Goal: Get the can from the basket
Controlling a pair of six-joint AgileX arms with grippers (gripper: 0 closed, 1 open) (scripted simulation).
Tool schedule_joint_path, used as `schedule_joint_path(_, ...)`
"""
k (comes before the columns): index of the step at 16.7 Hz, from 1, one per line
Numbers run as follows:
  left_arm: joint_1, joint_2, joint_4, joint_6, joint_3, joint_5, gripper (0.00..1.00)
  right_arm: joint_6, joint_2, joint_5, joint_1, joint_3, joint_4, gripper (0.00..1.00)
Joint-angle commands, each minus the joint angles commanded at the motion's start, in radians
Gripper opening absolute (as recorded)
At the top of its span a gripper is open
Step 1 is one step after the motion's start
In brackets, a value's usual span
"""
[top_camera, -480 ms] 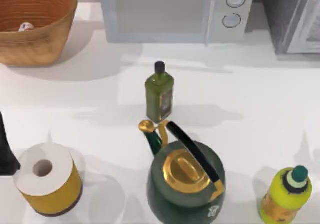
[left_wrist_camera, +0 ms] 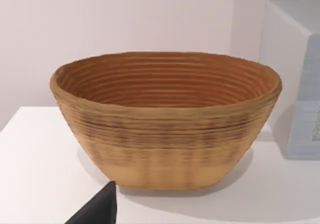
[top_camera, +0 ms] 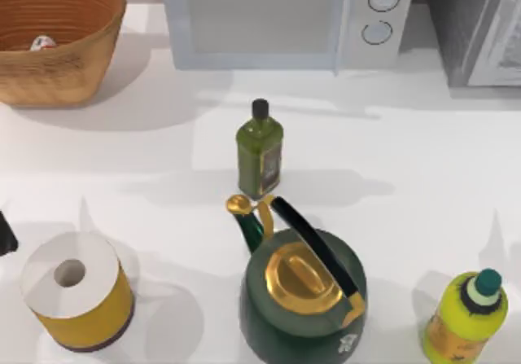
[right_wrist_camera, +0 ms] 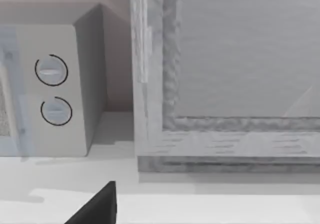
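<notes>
inside the basket (top_camera: 73, 63) lies the can (top_camera: 42, 44), well apart from the left claw (top_camera: 5, 235); grip state unclear

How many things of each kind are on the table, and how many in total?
Basket: 1
Can, in the basket: 1
Bottles: 2, green glass bottle, yellow bottle
Kettle: 1
Paper roll: 1
Microwave: 1
Grey box: 1
Total: 8
</notes>
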Motion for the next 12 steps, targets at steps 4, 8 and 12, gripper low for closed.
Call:
schedule_joint_path(4,0.005,0.29,-0.123,0.004,0.284,0.011,1.0,0.0,0.0,0.0,0.0,0.0,0.0,1.0)
schedule_joint_path(8,0.011,0.664,-0.289,0.012,0.638,0.025,1.0,0.0,0.0,0.0,0.0,0.0,0.0,1.0)
schedule_joint_path(12,0.02,1.079,-0.476,0.024,1.026,0.039,1.0,0.0,0.0,0.0,0.0,0.0,0.0,1.0)
